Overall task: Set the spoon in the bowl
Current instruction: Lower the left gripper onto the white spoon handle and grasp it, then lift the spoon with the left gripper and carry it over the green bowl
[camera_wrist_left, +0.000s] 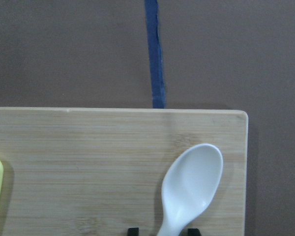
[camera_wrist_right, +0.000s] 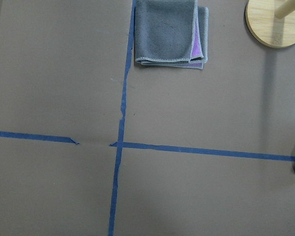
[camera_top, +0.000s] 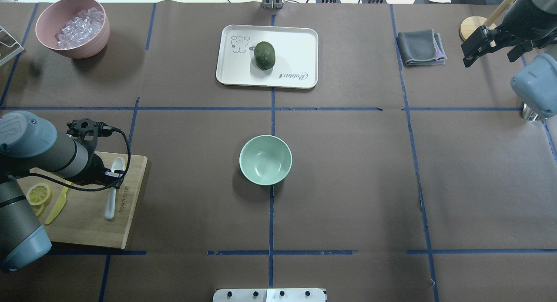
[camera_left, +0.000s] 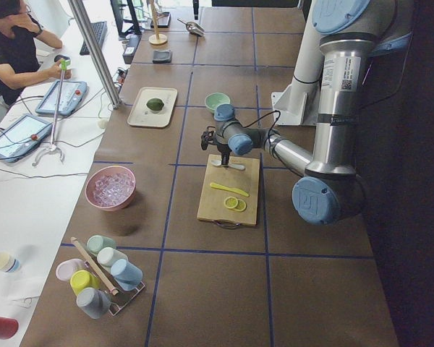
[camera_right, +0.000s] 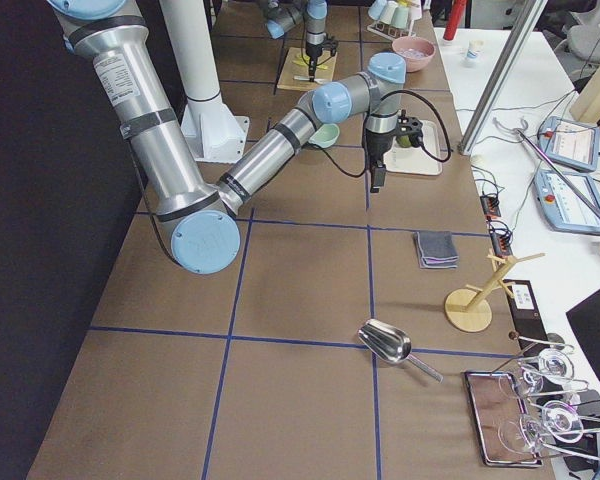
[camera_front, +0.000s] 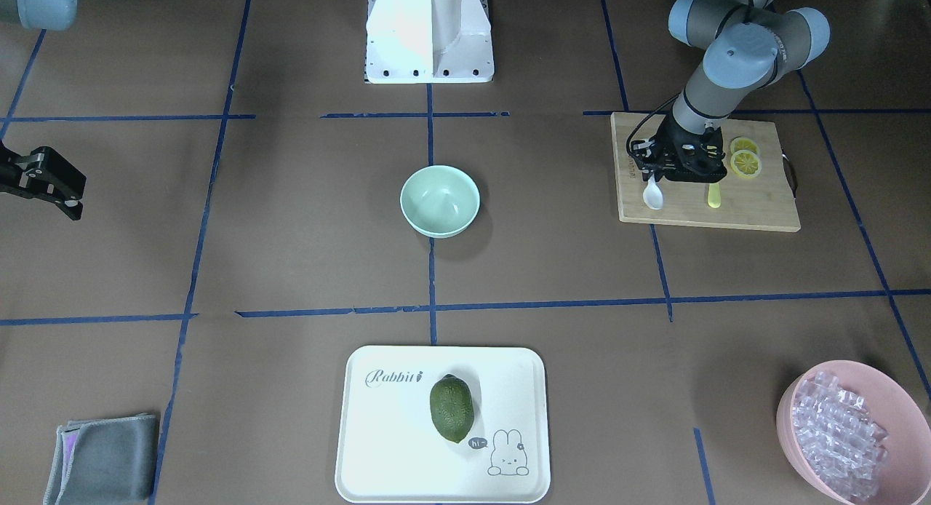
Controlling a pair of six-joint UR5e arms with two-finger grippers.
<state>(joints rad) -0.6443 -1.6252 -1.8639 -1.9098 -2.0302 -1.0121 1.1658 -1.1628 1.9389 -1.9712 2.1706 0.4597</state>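
Left wrist-mounted: left gripper (camera_wrist_left: 163,230) jaws apart, straddling spoon (camera_wrist_left: 191,184) handle on board (camera_wrist_left: 88,162); bowl (camera_top: 265,159) well apart, mid-table. Close square on handle, lift level w/o dragging, then carry over bowl.

The spoon (camera_top: 110,202) is small, white and plastic, with an oval head and a slim handle. It lies flat, hollow side up, on a wooden board (camera_top: 93,226) near the counter's left end, along the board edge that faces the counter's middle. Its head points toward the counter's far edge and its handle toward the robot's edge. The left gripper's (camera_wrist_left: 163,231) fingertips stand on either side of the handle. The bowl (camera_top: 252,154) is small, round and pale mint green, with a smooth inside. It stands upright at the counter's middle, well apart from the spoon.
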